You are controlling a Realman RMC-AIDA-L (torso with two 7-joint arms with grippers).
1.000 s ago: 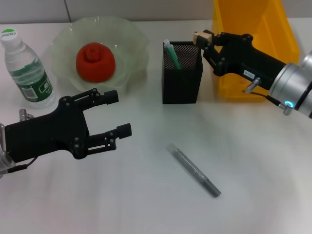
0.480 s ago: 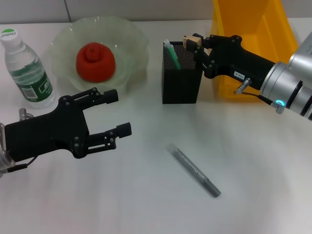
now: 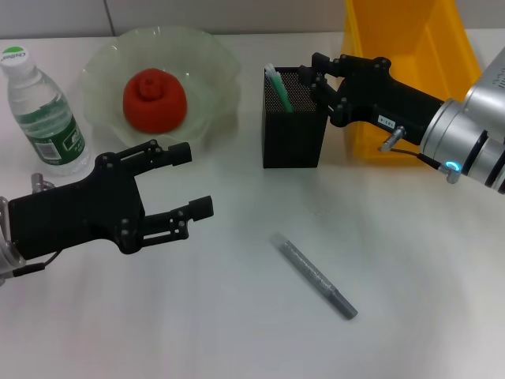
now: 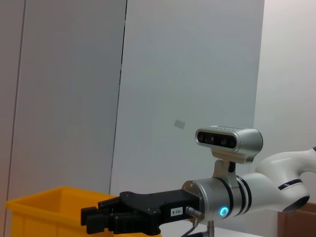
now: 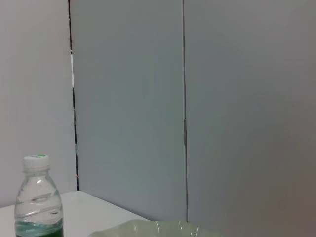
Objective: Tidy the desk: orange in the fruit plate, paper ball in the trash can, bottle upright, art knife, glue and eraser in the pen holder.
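Note:
My right gripper (image 3: 314, 73) hovers nearly closed over the back right corner of the black mesh pen holder (image 3: 293, 130), with nothing between its fingers. A green and white stick (image 3: 278, 87) stands inside the holder. The eraser and the paper ball are out of view. A grey pen-shaped tool (image 3: 316, 275), probably the art knife, lies on the table in front of the holder. The orange (image 3: 154, 99) rests in the pale green fruit plate (image 3: 213, 75). The bottle (image 3: 43, 110) stands upright at the far left. My left gripper (image 3: 193, 180) hangs open and empty in front of the plate.
The yellow trash can (image 3: 410, 39) stands at the back right, just behind my right arm; it also shows in the left wrist view as the yellow trash can (image 4: 44, 212) beside the right gripper (image 4: 94, 222). The right wrist view shows the bottle (image 5: 38, 202) and the plate rim (image 5: 158, 228).
The right gripper carried the tan eraser leftward over the pen holder and let it go; the eraser no longer shows between its fingers. The left arm has barely moved.

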